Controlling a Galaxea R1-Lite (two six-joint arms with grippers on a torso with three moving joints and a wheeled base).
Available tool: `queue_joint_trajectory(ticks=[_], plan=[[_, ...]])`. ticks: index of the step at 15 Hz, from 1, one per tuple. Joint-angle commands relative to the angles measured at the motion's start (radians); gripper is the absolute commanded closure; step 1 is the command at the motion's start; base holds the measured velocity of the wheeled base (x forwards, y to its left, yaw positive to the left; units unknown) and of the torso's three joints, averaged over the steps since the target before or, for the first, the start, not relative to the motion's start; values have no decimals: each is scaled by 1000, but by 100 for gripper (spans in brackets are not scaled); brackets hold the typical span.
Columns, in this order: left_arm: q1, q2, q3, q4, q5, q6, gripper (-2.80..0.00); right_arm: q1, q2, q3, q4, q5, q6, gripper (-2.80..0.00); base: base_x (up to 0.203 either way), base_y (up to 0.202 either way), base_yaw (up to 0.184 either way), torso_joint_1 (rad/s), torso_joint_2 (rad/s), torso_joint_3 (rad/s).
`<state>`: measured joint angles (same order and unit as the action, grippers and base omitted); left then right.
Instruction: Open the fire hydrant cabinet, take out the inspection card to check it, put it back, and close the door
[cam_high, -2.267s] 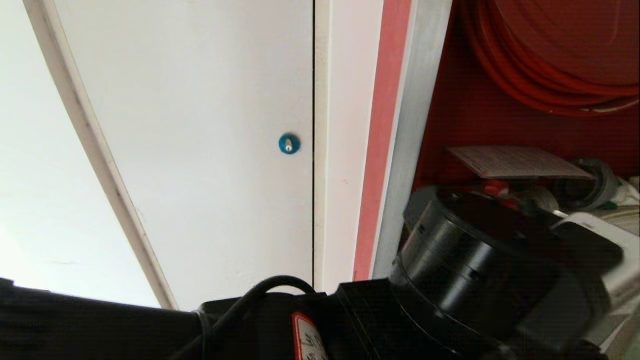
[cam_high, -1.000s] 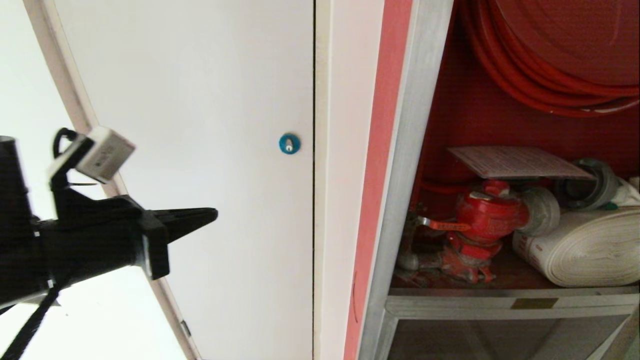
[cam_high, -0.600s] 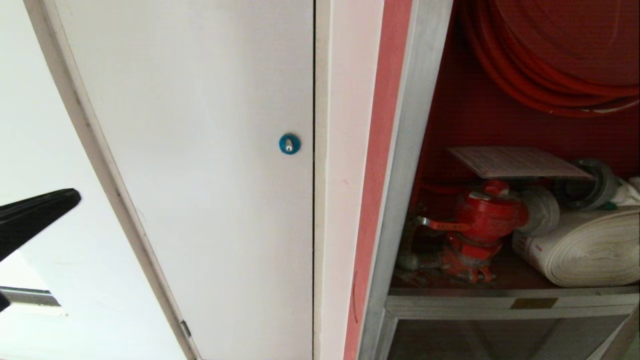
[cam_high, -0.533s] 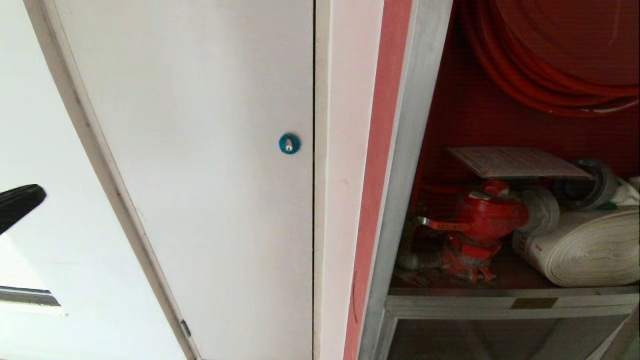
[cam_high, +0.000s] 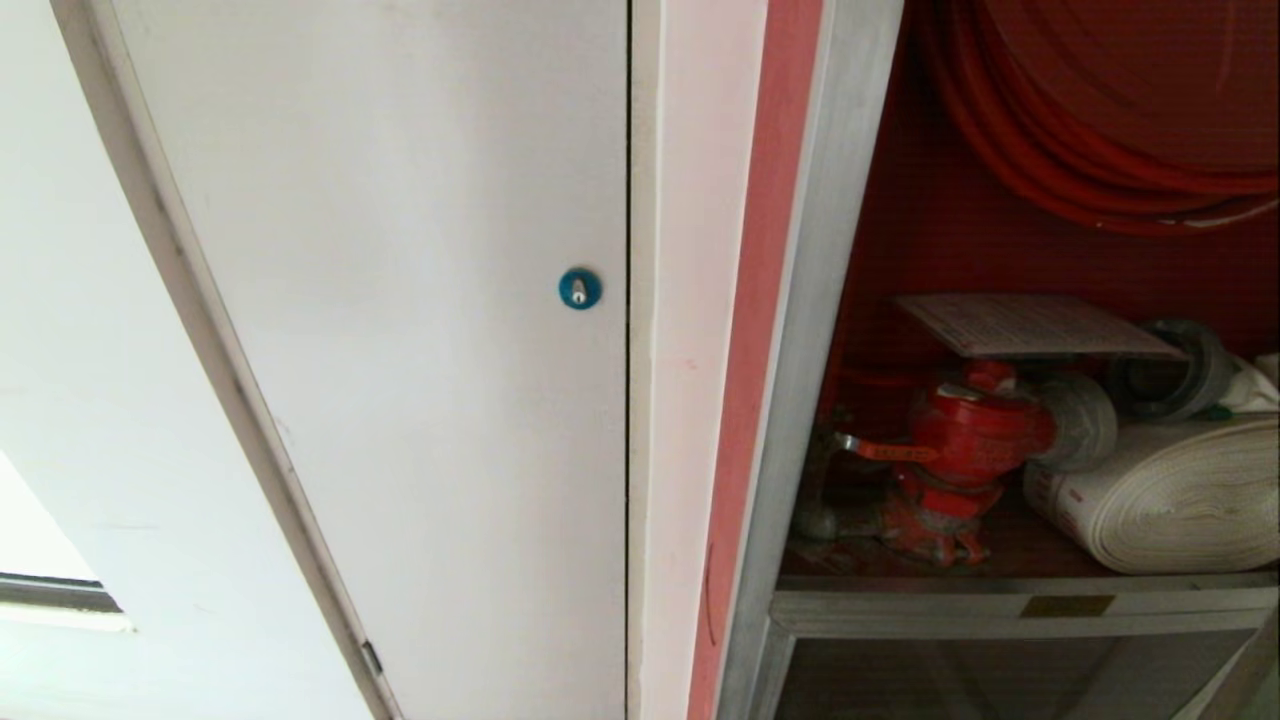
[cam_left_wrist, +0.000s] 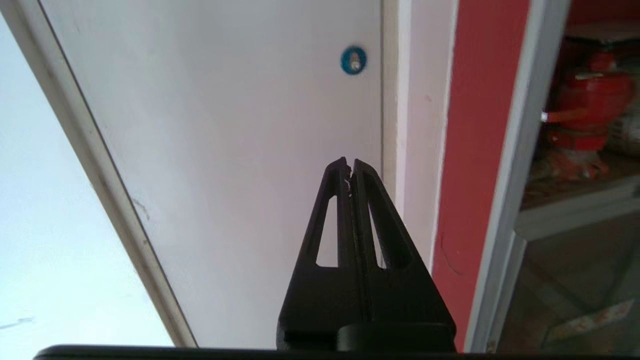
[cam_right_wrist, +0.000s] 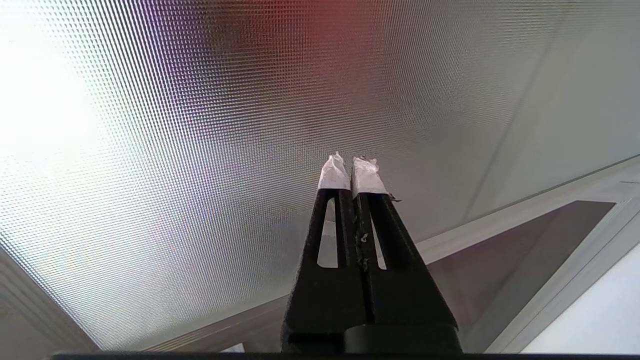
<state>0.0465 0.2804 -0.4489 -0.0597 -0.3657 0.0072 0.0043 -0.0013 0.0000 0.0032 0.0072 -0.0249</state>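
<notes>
One inspection card (cam_high: 1035, 325) atop red valve (cam_high: 975, 435) inside fire hydrant cabinet (cam_high: 800, 330).

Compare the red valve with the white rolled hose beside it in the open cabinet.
The red valve is hard, glossy and lumpy with a side handle; the rolled hose is white, flat fabric wound into a coil. The inspection card lies on the valve; a grey coupling lies on the hose. Both sit on the same cabinet shelf.
</notes>
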Motion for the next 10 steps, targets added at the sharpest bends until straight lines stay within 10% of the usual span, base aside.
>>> queue_joint_trajectory(ticks=[1,10], plan=[[-23,-162,62,12,0,-1,0,0,-1,0,0,0,-1,0,0,0,0,0,0,0],[-33,-280,419,-65,286,145,0,0,0,0,0,0,-1,0,0,0,0,0,0,0]])
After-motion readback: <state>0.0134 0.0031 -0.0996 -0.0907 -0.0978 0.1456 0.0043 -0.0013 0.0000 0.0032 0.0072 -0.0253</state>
